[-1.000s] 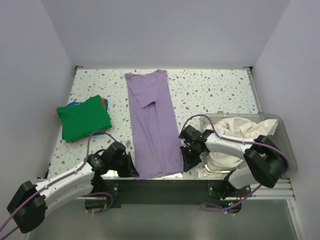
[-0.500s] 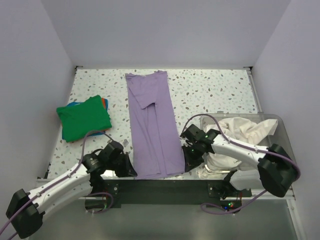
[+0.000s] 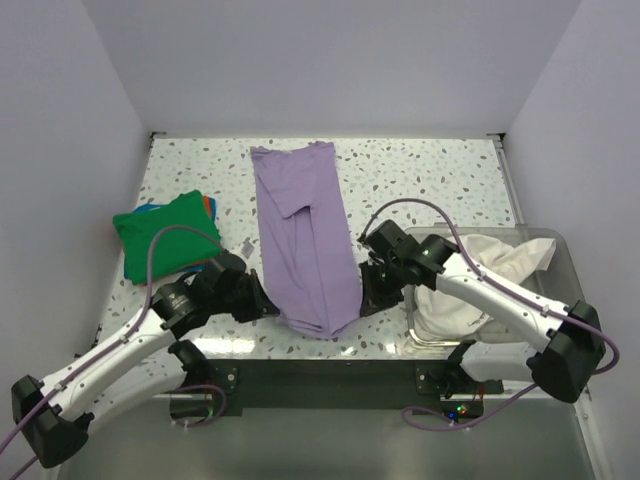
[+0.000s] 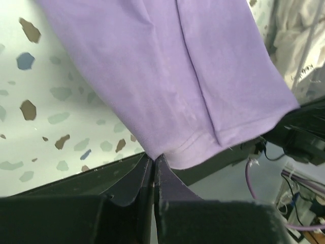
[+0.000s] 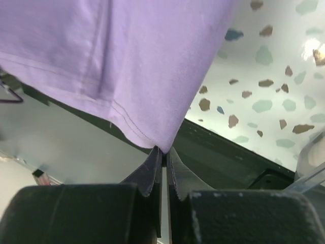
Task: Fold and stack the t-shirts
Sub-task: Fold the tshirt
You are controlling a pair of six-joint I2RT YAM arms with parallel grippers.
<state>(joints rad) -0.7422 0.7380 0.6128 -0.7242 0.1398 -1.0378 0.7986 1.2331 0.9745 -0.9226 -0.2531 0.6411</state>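
Step in hand: the hem-to-collar fold of the long lavender-purple cloth t-shirt (image 3: 303, 230), which lies as a narrow strip down the centre of the frame on the speckled table (image 3: 420, 180). The left gripper (image 4: 154, 158) has its jaws pinched tight on the hem's left corner. The right gripper (image 5: 163, 151) is clamped likewise on the right corner. The hem is raised off the table at lower centre.

Judgement: the next move calls for carrying both corners level toward the far collar.

Count:
- One lavender tee.
- One folded bright green tee (image 3: 168, 238) at centre left, with blue and orange edges showing beneath.
- One crumpled cream tee (image 3: 480, 262) in the clear plastic bin (image 3: 572, 268) at lower right.
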